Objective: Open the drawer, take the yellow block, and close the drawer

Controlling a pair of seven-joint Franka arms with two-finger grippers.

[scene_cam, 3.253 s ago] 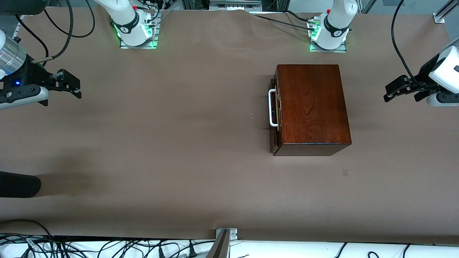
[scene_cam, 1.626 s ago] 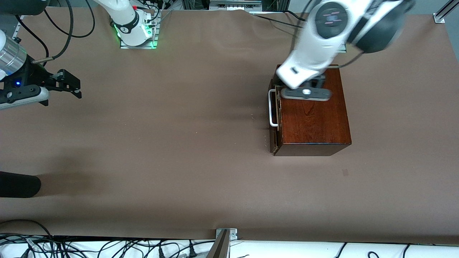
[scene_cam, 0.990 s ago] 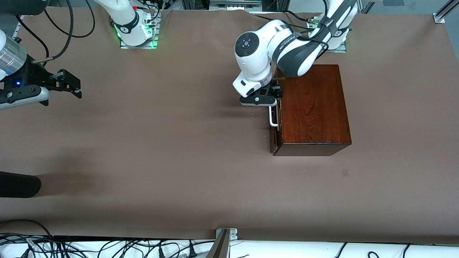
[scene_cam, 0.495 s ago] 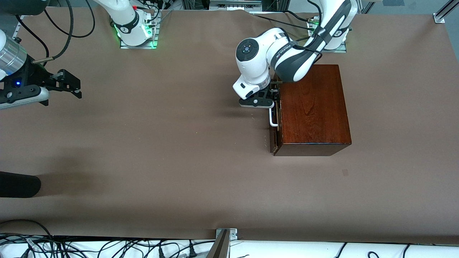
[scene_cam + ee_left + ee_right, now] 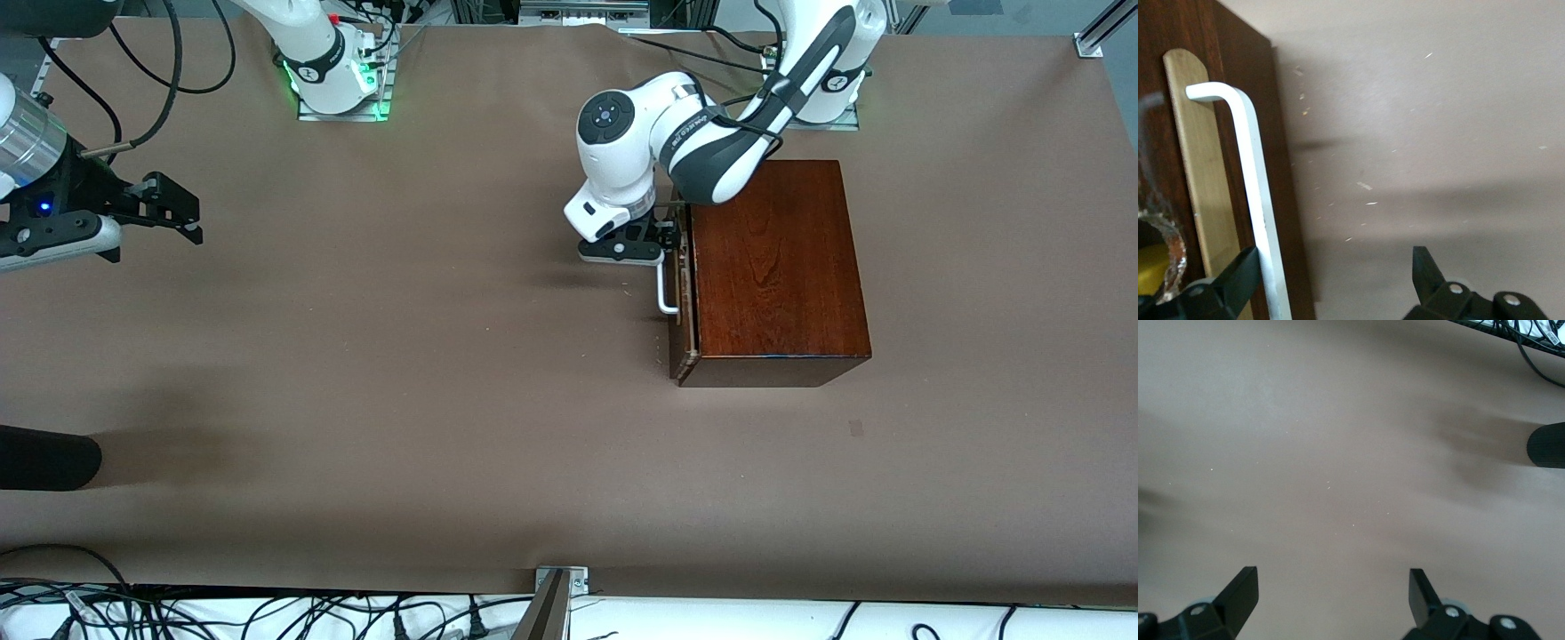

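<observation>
Drawer cracked open since half a second ago

Handle [image 5: 665, 292] and drawer [image 5: 681, 307] front now stand slightly out from the wooden box [image 5: 775, 267]. Left claw [image 5: 665, 242] sits at the handle's end farther from the front camera, fingers spread, one finger [image 5: 1238, 277] touching the white bar, not clamped. Yellow block [image 5: 1150, 277]: a sliver shows through a hole in the drawer front, inside. Right claw [image 5: 191, 212] waits open over bare desk [image 5: 400, 373] at the right arm's end
</observation>
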